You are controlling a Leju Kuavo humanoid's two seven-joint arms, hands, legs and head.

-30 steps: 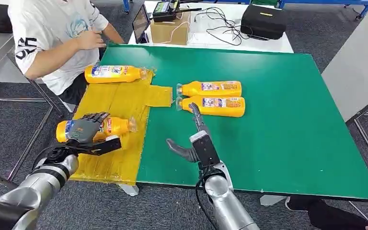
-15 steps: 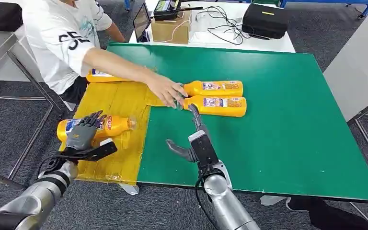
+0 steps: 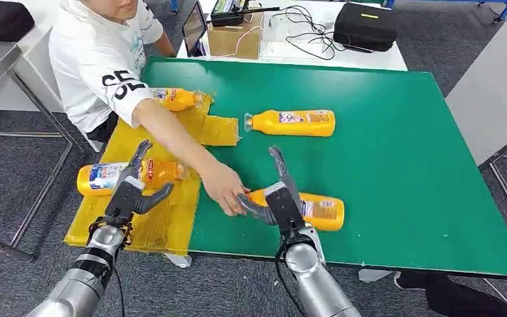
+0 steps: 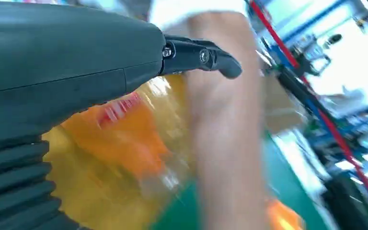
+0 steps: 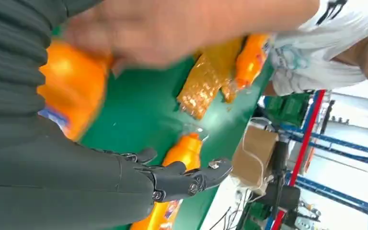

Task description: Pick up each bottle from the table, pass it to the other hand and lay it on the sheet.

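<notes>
Table: green table, yellow sheet at its left.
Left hand: fingers spread, empty, over a sheet bottle.
Right hand: fingers apart, above near bottle.
Person's hand: on that bottle's neck.

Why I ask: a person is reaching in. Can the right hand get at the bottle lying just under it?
Probably not cleanly yet. The right hand hovers open right above the bottle, but the person's hand is at the bottle's cap end, right by the robot's thumb, so closing now risks catching it.

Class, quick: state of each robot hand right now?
Left hand: open, holding nothing.
Right hand: open, above the bottle, not gripping it.
</notes>
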